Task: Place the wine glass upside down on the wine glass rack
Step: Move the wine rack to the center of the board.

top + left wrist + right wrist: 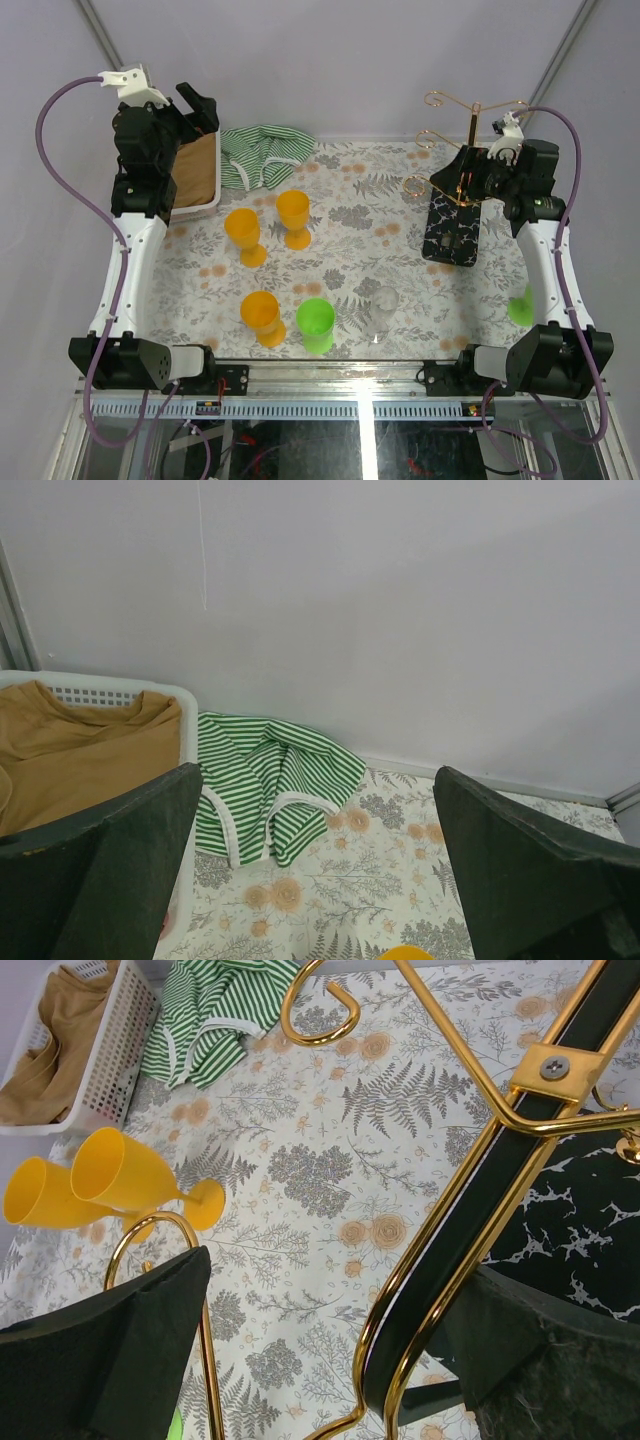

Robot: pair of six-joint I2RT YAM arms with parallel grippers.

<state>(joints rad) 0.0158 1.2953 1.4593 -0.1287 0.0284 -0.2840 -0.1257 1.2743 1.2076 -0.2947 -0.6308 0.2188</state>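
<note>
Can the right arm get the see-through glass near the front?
Probably yes. The right gripper is open, and the glass stands alone with bare cloth around it. The rack post sits between its jaws, though, so it would have to back off first.

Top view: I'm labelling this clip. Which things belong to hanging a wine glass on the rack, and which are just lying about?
Job: wine glass rack; clear wine glass; possibly orange goblets, green goblet.
Lying about: striped cloth; white basket; brown cloth in it.

No text, label or number can be read anywhere.
</note>
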